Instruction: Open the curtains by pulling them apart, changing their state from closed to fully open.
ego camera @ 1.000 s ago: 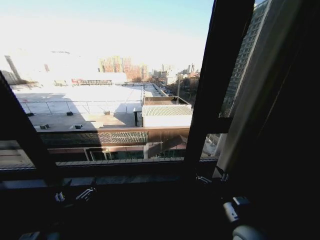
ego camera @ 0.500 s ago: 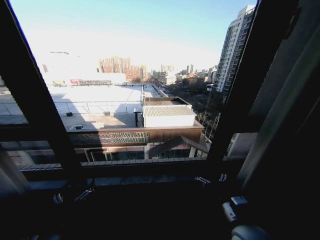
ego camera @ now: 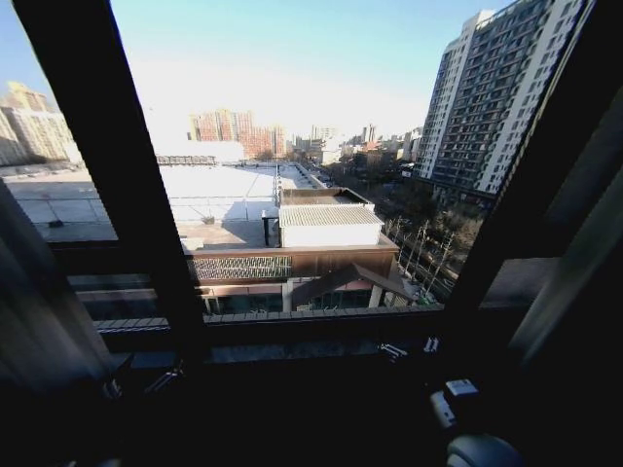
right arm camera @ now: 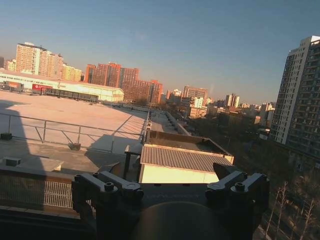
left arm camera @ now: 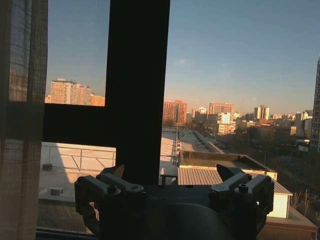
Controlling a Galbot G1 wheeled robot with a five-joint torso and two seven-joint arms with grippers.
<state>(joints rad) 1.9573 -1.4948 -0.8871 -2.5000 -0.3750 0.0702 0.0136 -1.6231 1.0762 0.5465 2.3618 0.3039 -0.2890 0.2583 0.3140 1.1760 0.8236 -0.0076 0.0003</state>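
Far buildings in head view held still vs 1 s ago, window frame bars point(ego camera: 107, 165) sliding toward 3 o'clock; curtains point(ego camera: 39, 321) bunched at 8 o'clock edge, glass mostly clear, so nearly done; left end effector point(left arm camera: 172, 175) & right end effector point(right arm camera: 170, 172) released, empty.

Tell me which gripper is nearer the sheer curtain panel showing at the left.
Left. The left gripper is open before the window with the sheer curtain panel just beside it; the right gripper, open, faces bare glass.
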